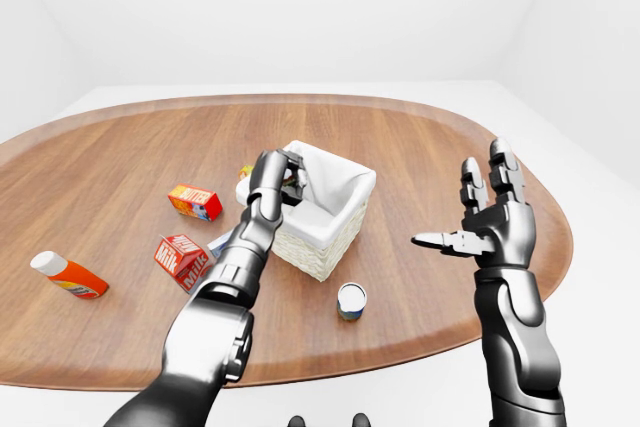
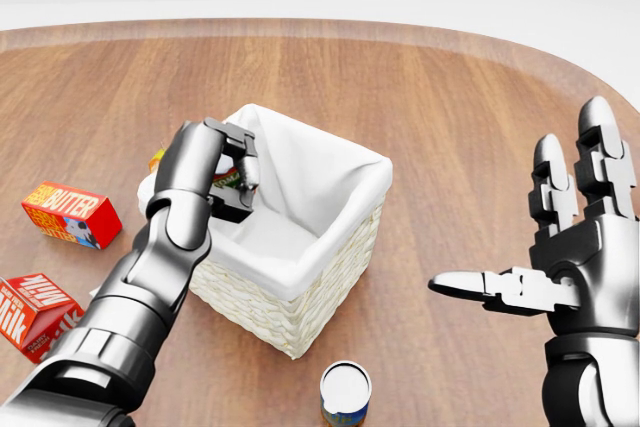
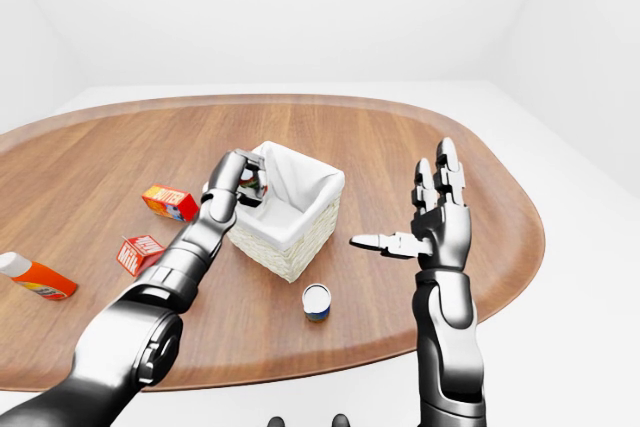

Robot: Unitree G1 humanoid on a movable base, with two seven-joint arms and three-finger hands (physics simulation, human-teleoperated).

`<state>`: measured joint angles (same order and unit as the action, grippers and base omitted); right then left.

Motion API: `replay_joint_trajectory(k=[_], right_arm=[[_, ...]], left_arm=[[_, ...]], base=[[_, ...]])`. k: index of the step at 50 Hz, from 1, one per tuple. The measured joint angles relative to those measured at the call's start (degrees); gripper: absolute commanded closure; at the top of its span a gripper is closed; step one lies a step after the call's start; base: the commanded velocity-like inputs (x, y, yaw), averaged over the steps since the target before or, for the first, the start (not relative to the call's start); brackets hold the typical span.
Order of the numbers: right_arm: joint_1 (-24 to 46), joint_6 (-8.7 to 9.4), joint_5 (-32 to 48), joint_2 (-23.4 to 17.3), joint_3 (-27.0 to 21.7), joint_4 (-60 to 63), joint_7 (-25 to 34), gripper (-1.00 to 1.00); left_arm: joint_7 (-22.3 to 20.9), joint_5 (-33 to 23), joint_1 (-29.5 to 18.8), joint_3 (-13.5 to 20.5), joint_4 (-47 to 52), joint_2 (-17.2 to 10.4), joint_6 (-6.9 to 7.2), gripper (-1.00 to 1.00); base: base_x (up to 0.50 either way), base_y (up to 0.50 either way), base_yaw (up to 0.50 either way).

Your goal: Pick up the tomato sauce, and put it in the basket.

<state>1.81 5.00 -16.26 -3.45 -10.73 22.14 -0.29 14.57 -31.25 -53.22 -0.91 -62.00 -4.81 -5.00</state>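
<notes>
Sauce over the basket, drop coming up.

We've got our left hand point(image 2: 225, 172) clenched around the tomato sauce point(image 2: 228, 179), holding it just inside the basket point(image 2: 300, 287) at its left rim in the head view, above the white lining. To do this well, we'd ease it lower toward the middle, then let the fingers go so it doesn't tip against the wall. Our right hand point(image 2: 560, 267) hangs released, fingers spread, well apart to the right. Room looks fine: butter box point(image 2: 70, 214) and milk carton point(image 2: 35, 319) sit left of our arm, a can point(image 2: 346, 392) sits below the basket, and bare table point(image 2: 450, 117) lies beyond.
</notes>
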Motion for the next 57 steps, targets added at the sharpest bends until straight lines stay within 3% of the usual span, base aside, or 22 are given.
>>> replay_joint_trajectory(k=[1, 2, 3, 25, 39, 49, 57], right_arm=[[0.0, 0.00, 0.0, 0.0, 0.0, 0.0, 0.0, -1.00], [0.0, 0.00, 0.0, 0.0, 0.0, 0.0, 0.0, -1.00], [0.0, 0.00, 0.0, 0.0, 0.0, 0.0, 0.0, -1.00], [-0.1, 0.00, 0.1, 0.1, 0.3, -0.2, 0.1, -1.00], [-0.1, 0.00, 0.2, 0.2, 0.4, -0.7, 0.2, -1.00], [-0.2, 0.00, 0.2, 0.2, 0.5, -0.7, 0.2, -1.00], [-0.3, 0.00, 0.2, 0.2, 0.5, -0.6, 0.2, -1.00]], left_arm=[[0.1, 0.0, -0.1, 0.0, -0.1, 0.0, 0.00, 0.78], [0.1, 0.0, -0.1, 0.0, -0.3, 0.0, 0.00, -0.55], [0.3, -0.1, -0.2, 0.0, -0.3, 0.0, 0.00, -1.00], [0.7, 0.0, -0.5, 0.1, 0.7, 0.0, 0.00, -1.00], [-2.9, 0.9, 2.2, 0.4, 11.9, 0.1, 0.15, -1.00], [-7.2, 1.5, 6.2, 0.5, 26.0, 0.3, 3.63, -1.00], [-10.4, 1.9, 9.9, 0.6, 37.5, 0.7, 7.82, -1.00]], base=[[0.00, 0.00, 0.00], [0.00, 0.00, 0.00], [0.00, 0.00, 0.00], [0.00, 0.00, 0.00], [0.00, 0.00, 0.00], [0.00, 0.00, 0.00], [0.00, 0.00, 0.00]])
